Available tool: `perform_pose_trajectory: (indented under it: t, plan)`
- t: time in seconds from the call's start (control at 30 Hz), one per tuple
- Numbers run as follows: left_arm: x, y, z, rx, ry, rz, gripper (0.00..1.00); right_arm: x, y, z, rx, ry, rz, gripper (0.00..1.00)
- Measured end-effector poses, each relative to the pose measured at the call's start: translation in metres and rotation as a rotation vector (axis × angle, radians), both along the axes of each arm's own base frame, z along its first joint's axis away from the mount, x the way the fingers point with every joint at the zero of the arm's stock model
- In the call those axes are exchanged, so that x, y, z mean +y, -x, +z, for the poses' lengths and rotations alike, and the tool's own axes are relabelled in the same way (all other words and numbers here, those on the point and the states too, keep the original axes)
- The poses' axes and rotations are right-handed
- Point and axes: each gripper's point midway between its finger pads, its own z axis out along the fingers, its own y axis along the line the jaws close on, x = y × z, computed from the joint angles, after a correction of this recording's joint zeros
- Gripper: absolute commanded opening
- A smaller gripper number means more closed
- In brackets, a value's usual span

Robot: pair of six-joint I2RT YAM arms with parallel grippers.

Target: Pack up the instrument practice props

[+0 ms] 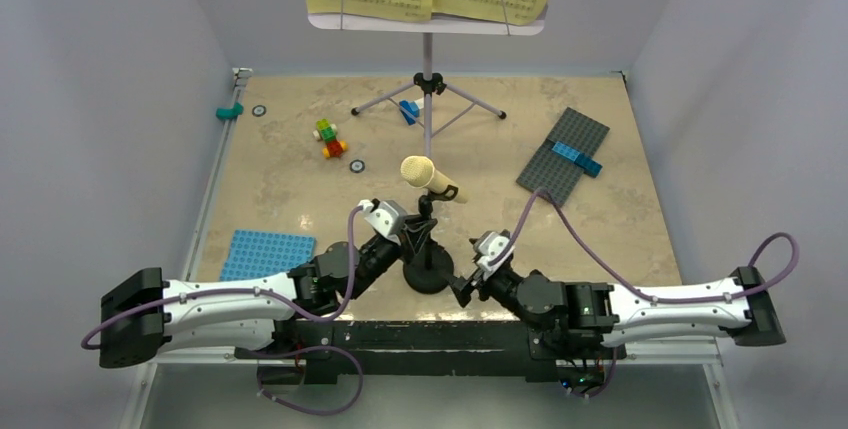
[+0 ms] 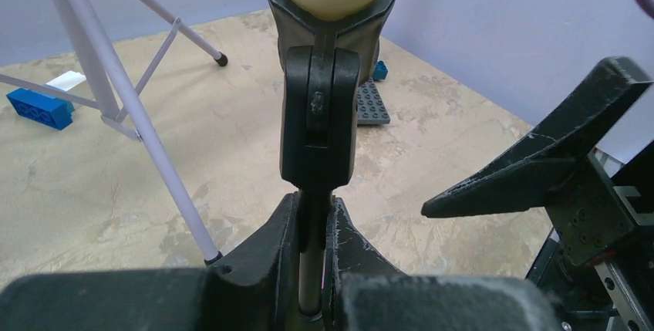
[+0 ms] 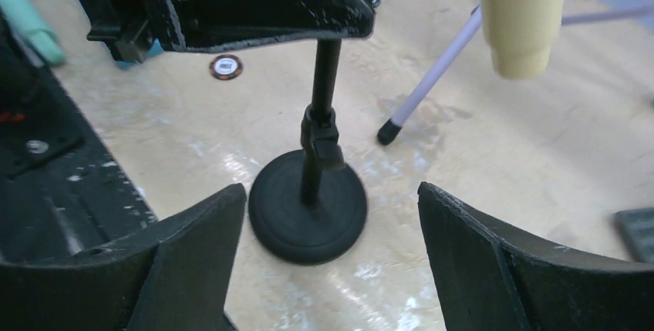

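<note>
While left gripper (image 2: pixel 315 219) clamps the stand (image 3: pixel 308 219) by its pole, microphone (image 1: pixel 430 178) in the clip, right gripper (image 3: pixel 332 192) spread wide, empty.

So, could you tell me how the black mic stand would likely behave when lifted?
Probably top-heavy: the cream toy microphone sits tilted atop the black mic stand, above its round base. It may pivot, since the left hand pinches only its thin post.
</note>
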Motion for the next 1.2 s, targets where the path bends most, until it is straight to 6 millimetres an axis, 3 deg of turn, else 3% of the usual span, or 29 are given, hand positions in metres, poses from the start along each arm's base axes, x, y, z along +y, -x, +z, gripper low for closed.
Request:
perform_pose_trajectory:
  t: [0.13, 0.37, 0.6, 0.8, 1.03, 1.2]
  plan:
    - [-0.002, 0.000, 0.000, -0.006, -0.003, 0.005, 0.00, -0.010, 0.004, -0.009, 0.184, -0.194, 0.008, 0.86]
    - [-0.009, 0.006, 0.000, -0.043, -0.032, 0.013, 0.00, -0.022, -0.016, -0.015, 0.485, -0.478, -0.027, 0.86]
    - [-0.009, 0.009, 0.002, -0.065, -0.038, 0.041, 0.00, -0.001, -0.003, -0.035, 0.757, -0.463, 0.033, 0.85]
    - [-0.006, 0.014, 0.002, -0.091, -0.035, 0.056, 0.00, 0.001, -0.012, -0.040, 0.926, -0.518, 0.047, 0.84]
    - [-0.002, 0.020, 0.002, -0.117, -0.016, 0.074, 0.00, 0.014, -0.012, -0.032, 1.082, -0.593, 0.146, 0.74]
    - [-0.002, 0.021, 0.003, -0.133, -0.013, 0.089, 0.00, 0.024, -0.009, -0.037, 1.190, -0.601, 0.193, 0.65]
